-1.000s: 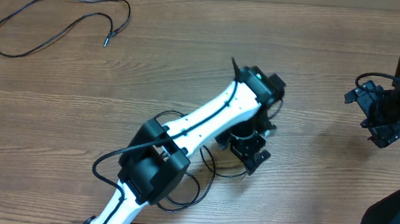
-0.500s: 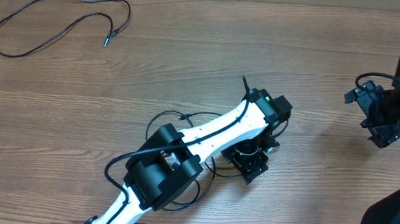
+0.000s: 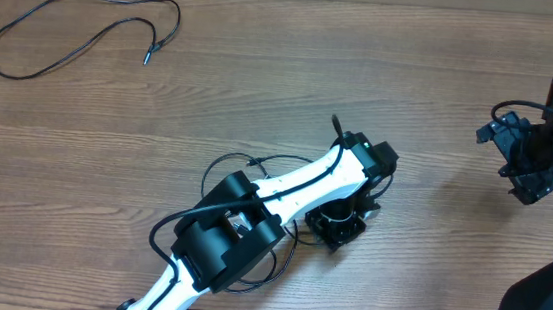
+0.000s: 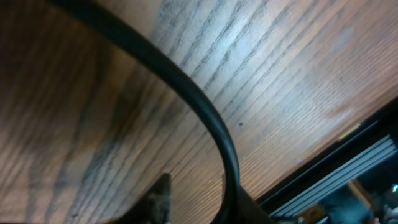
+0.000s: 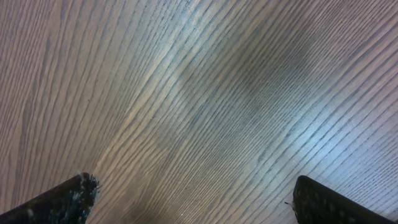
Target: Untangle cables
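Note:
A tangle of thin black cables loops on the wooden table under and around my left arm, mostly hidden by it. My left gripper points down at the tangle's right side. In the left wrist view one black cable curves down along the inside of the right fingertip. The left gripper has narrowed around the cable, with bare wood still showing between it and the left fingertip. A separate cable lies spread out at the far left. My right gripper hovers open at the right edge, over bare wood.
The table's front edge with a black metal rail lies close behind the left gripper. The right arm's own thick wire loops near its wrist.
My left gripper has dropped down onto the tangle, shifted slightly back toward the front edge, and its jaws have narrowed. The right arm has not moved.

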